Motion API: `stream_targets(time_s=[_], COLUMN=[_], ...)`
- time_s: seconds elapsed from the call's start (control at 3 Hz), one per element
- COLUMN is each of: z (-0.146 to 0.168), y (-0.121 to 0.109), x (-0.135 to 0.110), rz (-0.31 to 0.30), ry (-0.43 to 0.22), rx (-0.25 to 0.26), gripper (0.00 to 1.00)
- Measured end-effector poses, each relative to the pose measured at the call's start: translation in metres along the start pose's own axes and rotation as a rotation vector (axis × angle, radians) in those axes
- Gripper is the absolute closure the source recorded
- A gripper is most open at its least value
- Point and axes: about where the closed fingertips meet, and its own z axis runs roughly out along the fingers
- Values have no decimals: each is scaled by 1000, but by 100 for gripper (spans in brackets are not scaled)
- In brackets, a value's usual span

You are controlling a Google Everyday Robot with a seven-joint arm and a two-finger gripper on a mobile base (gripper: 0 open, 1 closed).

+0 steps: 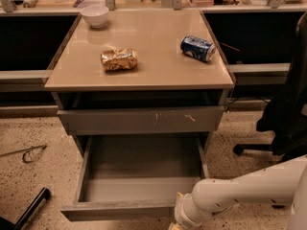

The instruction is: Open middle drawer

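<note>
I see a beige worktop [158, 56] with a white bowl [95, 15], a blue can [197, 48] and a crinkled gold bag [119, 59]. The drawer [139, 164] is plain grey inside; the front [141, 120] above it is grey with white scratches. My cream pincer [175, 223] sits at the drawer's front right corner, over the speckled tan floor [33, 176].

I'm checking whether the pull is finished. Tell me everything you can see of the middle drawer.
The middle drawer is a wide, shallow grey box with no handle. It stands pulled well out of the cabinet, level, below the scratched grey front. Its plain grey inside shows nothing in it. The gripper sits by the right end of its front edge, at the picture's bottom; contact cannot be told.
</note>
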Motion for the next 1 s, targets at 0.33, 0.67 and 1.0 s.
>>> stream_targets(time_s=[0.33, 0.67, 1.0], z=[1, 4, 3], y=[1, 22, 22], x=[0, 12, 11], rz=[0, 20, 20], ry=[0, 6, 6], rx=[-2, -26, -26], gripper=[0, 0, 0])
